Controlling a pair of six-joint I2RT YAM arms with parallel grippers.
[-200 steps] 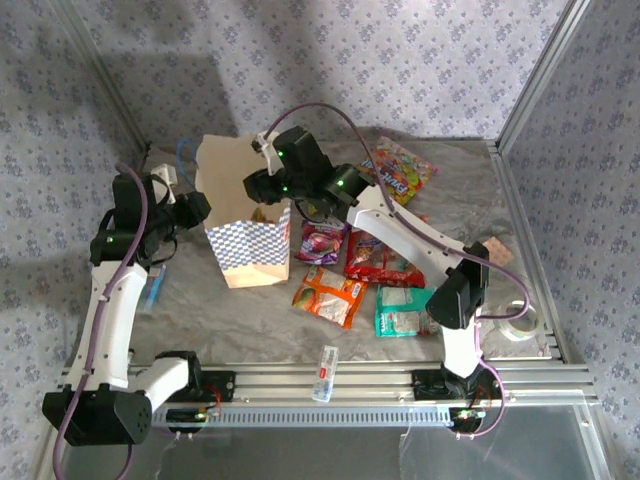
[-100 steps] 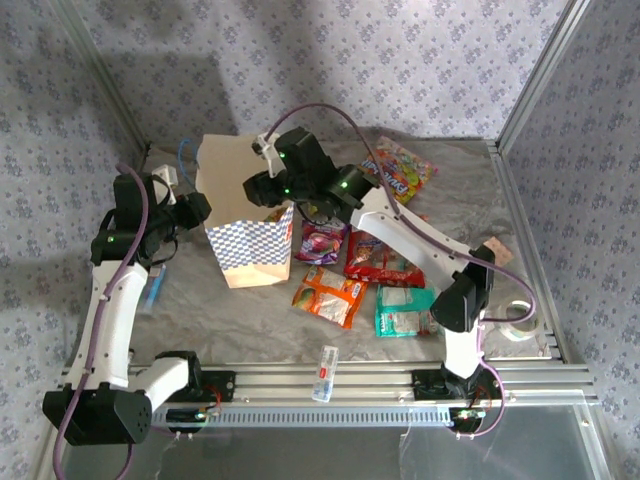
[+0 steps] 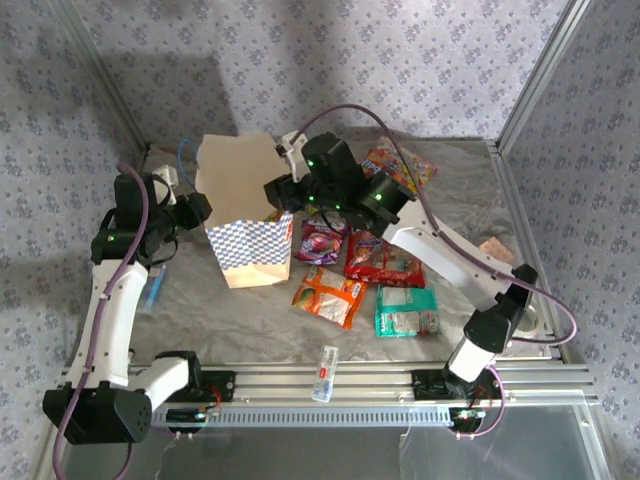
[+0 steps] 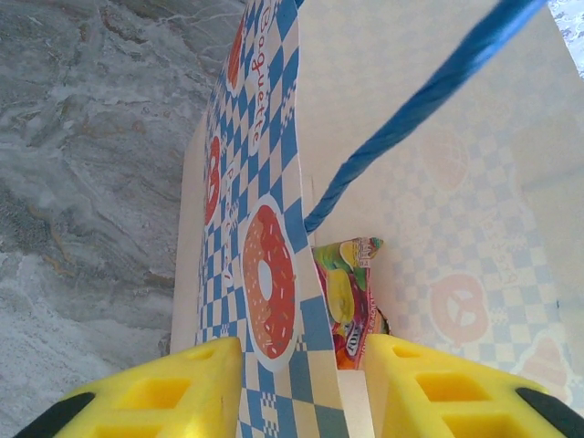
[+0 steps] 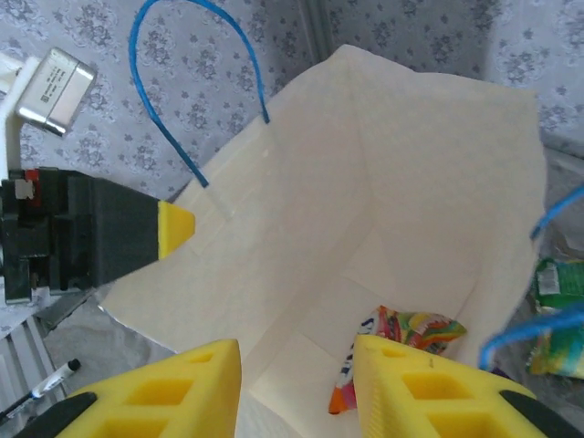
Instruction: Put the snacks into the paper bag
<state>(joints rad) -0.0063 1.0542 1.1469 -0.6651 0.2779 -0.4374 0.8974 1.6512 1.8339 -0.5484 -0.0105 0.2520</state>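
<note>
snack pkt [image 5: 415,327] part-hidden in bag [image 5: 301,210]

On the paper bag [image 4: 274,182], seen from my left wrist, red script runs up the blue-and-white checkered band. I read "aguette", and the letter before it is a "B" at the picture's top edge. More red letters run along the left fold of that band, too skewed to read. The snack packet [image 4: 351,292] lying inside the bag has small print at its lower end that I cannot make out. From above, the far packet [image 3: 415,172], the teal packet [image 3: 405,312] and the red label on the small tube [image 3: 325,372] at the near edge of the surface all carry lettering too small to read.
</note>
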